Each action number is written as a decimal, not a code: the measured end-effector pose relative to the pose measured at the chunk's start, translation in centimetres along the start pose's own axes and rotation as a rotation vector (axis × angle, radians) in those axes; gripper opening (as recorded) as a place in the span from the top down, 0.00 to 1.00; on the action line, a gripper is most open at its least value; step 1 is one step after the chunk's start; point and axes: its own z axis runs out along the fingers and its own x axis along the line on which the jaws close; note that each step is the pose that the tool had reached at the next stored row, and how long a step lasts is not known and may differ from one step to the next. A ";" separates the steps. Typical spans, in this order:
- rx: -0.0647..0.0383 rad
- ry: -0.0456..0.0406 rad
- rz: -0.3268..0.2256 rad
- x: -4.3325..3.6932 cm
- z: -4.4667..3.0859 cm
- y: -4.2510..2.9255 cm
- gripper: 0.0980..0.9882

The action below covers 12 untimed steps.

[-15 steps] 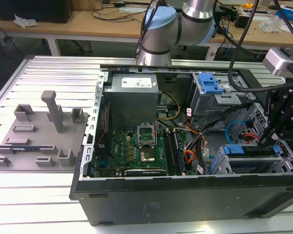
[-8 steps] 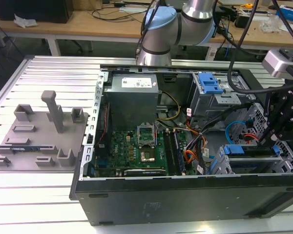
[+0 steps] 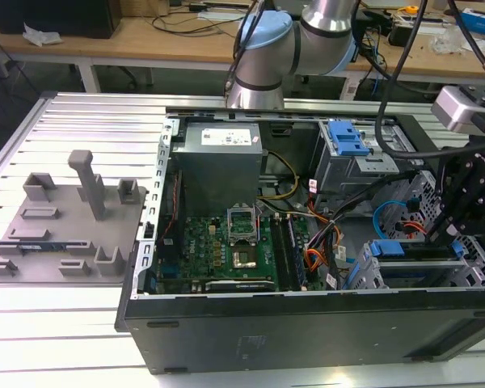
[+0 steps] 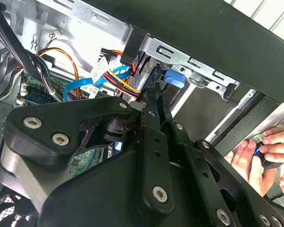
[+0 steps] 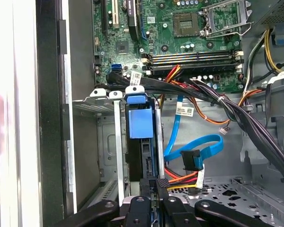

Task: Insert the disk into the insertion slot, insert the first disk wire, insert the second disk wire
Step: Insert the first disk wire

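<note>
The disk (image 5: pixel 141 124) stands on edge in its bright blue frame between the metal rails of the insertion slot (image 5: pixel 117 142); its blue end shows at the low grey cage (image 3: pixel 370 279) in the exterior view. My gripper (image 5: pixel 155 185) is shut on the disk's near edge, and its black links (image 4: pixel 146 156) reach down to the blue frame (image 4: pixel 174 78). The second disk wire (image 5: pixel 203 144), a light-blue loop, lies loose beside the slot next to a dark plug (image 5: pixel 191 161). I cannot tell which cable is the first disk wire.
Red, yellow and orange wires (image 5: pixel 180 178) lie under the loop, and thick black cables (image 5: pixel 217 101) cross above the slot. A taller cage with a blue handle (image 3: pixel 346 139) stands behind. A person's hands hold a small dark object outside the case. A grey fixture (image 3: pixel 65 222) sits outside the case.
</note>
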 end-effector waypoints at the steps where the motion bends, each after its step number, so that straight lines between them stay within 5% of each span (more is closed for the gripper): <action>1: 0.000 0.0000 0.000 0.00 0.04 0.00 0.93; 12: 0.000 -0.0004 -0.003 -0.05 0.59 -0.03 0.93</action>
